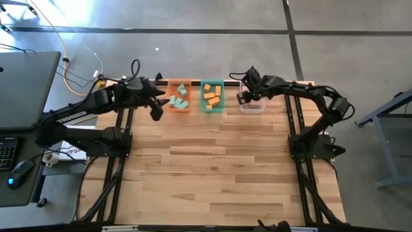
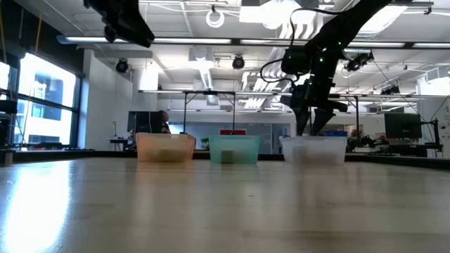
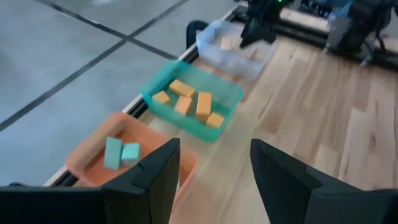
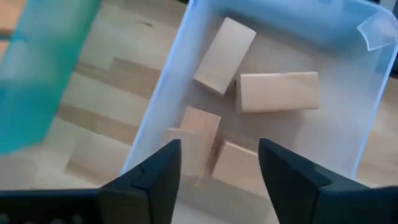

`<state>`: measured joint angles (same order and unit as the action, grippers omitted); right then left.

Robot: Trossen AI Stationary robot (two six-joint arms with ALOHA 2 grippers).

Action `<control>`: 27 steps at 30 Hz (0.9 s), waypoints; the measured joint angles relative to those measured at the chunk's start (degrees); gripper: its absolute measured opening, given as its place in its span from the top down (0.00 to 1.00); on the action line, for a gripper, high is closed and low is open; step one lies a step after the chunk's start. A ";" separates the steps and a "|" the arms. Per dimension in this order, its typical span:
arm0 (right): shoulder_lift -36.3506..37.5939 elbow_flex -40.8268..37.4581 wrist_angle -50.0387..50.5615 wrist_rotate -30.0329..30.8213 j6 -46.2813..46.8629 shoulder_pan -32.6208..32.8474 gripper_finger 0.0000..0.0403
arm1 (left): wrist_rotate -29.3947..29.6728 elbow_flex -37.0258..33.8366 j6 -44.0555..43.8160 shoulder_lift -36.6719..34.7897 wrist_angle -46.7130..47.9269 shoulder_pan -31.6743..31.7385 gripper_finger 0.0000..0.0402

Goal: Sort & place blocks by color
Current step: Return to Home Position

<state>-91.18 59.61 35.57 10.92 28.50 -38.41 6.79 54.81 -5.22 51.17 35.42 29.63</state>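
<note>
Three trays stand in a row along the table's far edge. The orange tray holds teal blocks. The green tray holds orange blocks. The clear tray holds several tan blocks. My right gripper hangs open over the clear tray, pointing steeply down, with tan blocks lying on the tray floor below its fingers. In the low view it stands just above the tray's rim. My left gripper is open and empty, above the table just left of the orange tray.
Bare wooden tabletop stretches from the trays to the near edge. Off the table's left side stands a desk with a keyboard and a mouse. Cables lie on the floor beyond the far edge.
</note>
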 joint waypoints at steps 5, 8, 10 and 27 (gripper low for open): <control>0.00 4.00 2.41 -0.90 -0.06 0.02 0.47 | -0.12 0.00 0.43 -3.69 6.50 -0.01 0.54; 0.00 7.72 4.08 -1.47 -0.21 0.04 0.47 | -0.15 -0.43 -0.62 -6.70 8.12 -0.02 0.54; 0.00 10.15 5.14 -1.50 -0.23 0.32 0.47 | -0.48 -2.05 -0.68 -9.41 7.49 -0.02 0.54; 0.00 23.24 6.08 -0.42 -0.03 10.20 0.46 | -11.61 -26.12 -11.13 -32.92 -12.58 -0.04 0.54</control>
<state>-91.18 82.86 41.65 10.50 28.47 -28.22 -4.83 28.69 -16.35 18.25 22.84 29.58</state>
